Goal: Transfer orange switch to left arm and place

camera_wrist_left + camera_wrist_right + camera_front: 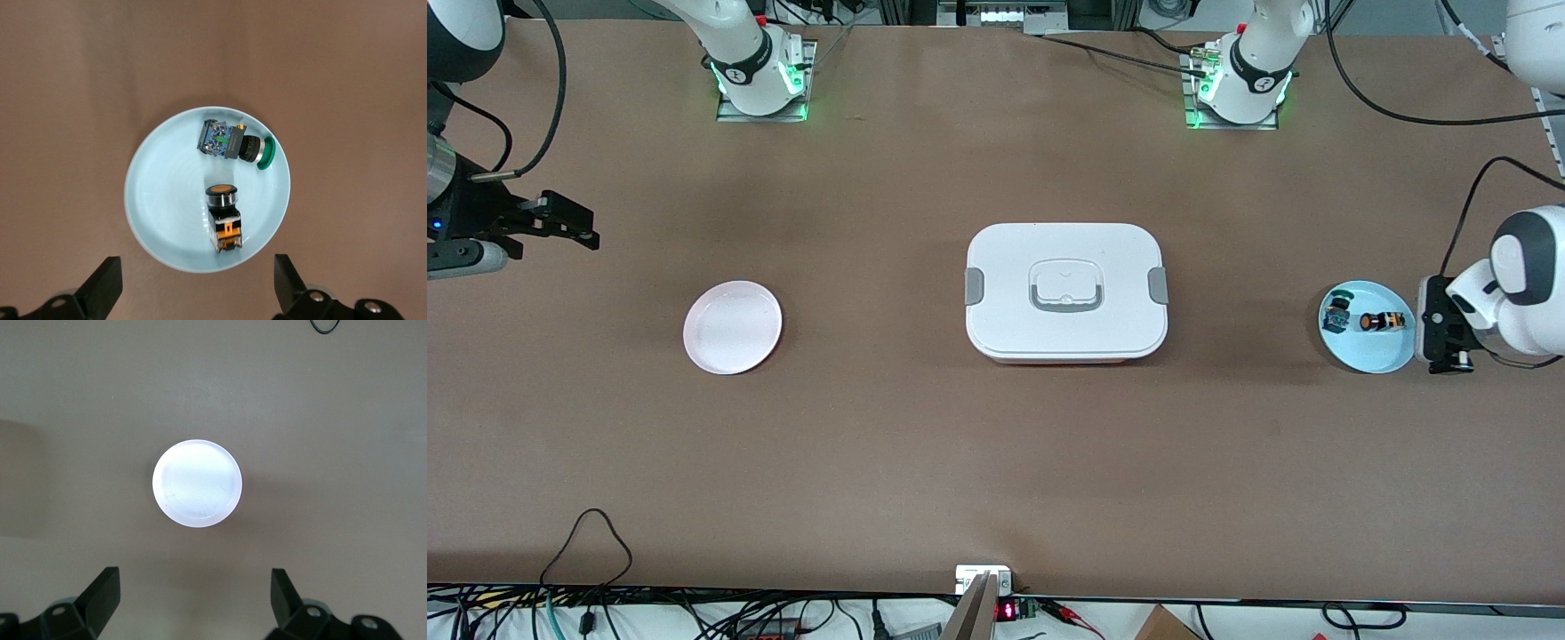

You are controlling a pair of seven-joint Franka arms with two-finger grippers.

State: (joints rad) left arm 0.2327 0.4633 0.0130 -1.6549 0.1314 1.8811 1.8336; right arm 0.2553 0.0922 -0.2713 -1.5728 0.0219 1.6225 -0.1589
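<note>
Pickup has not begun: the orange switch (223,220) lies on its side in the blue plate (160,200) at the left arm's end of the worktop (996,462), just beside a green-capped switch (237,145) in the same plate, the two apart. The left gripper (197,287) hangs over that plate with its fingers (103,283) spread wide and holding nothing, the orange switch lying roughly between them in the left wrist view. The right gripper (193,603) waits over the worktop near the pink plate (733,327) at the right arm's end, fingers spread and empty too; that plate holds nothing. Between the two plates sits the box (1065,293), lid on and clips at its sides. I judge the task to be at its very start, with the first grasp still to come. The next move calls for the left gripper to line up first, then come down and pinch the orange switch by its black body without nudging the green-capped one, then lift high enough to clear the box for a handover to the right gripper.
</note>
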